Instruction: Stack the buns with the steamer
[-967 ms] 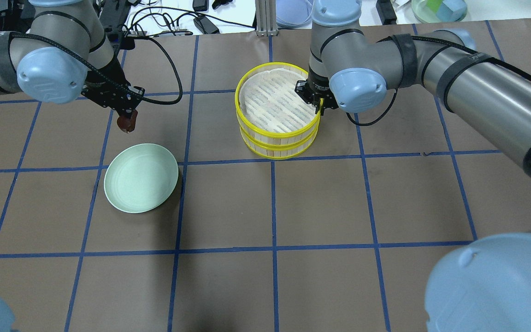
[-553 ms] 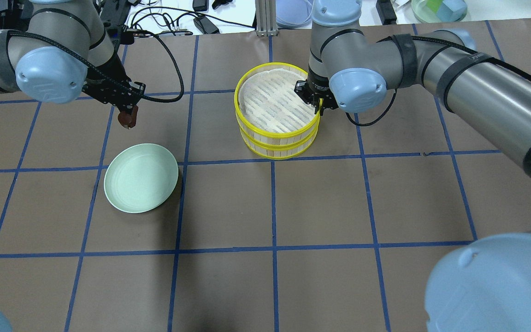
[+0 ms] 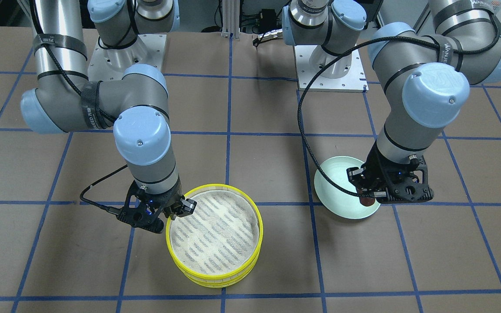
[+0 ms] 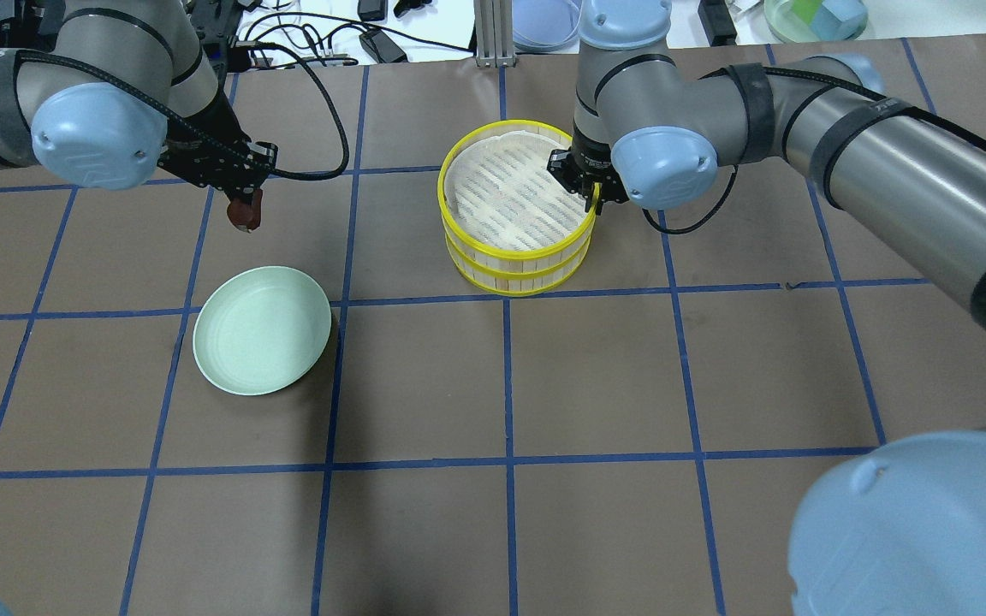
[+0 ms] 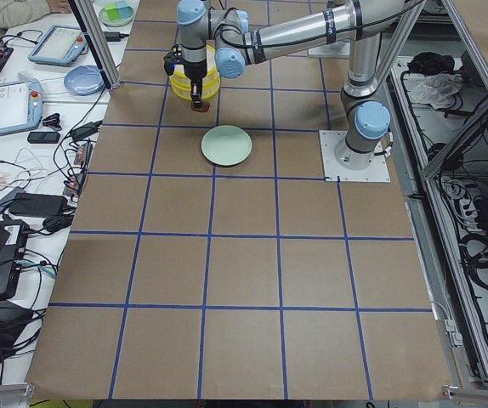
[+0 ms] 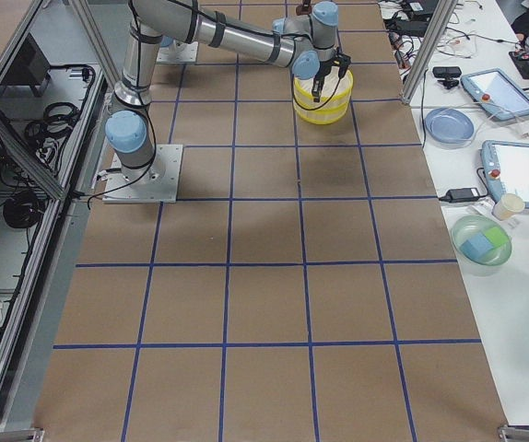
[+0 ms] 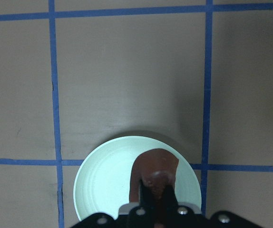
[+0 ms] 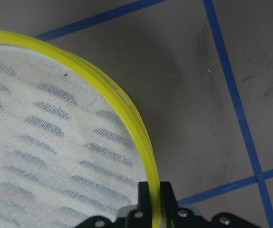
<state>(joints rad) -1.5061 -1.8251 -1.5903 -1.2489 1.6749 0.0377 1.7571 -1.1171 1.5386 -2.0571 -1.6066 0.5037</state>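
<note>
**L holds bun, R on steamer rim**

My left gripper (image 4: pixel 244 212): jaws clamped on the reddish-brown bun (image 7: pixel 155 166), held up off the table (image 4: pixel 544 385). Overhead view: bun at approx. 12 o'clock of the mint plate (image 4: pixel 262 342), apart from it. Wrist cam: bun overlaps the plate.

My right gripper (image 4: pixel 589 197): jaws pinched on the yellow rim of the top tray (image 4: pixel 512 255) at its 3 o'clock, one finger inside, one outside. Top tray sits stacked on the lower tray (image 4: pixel 512 282), near table ctr.
</note>
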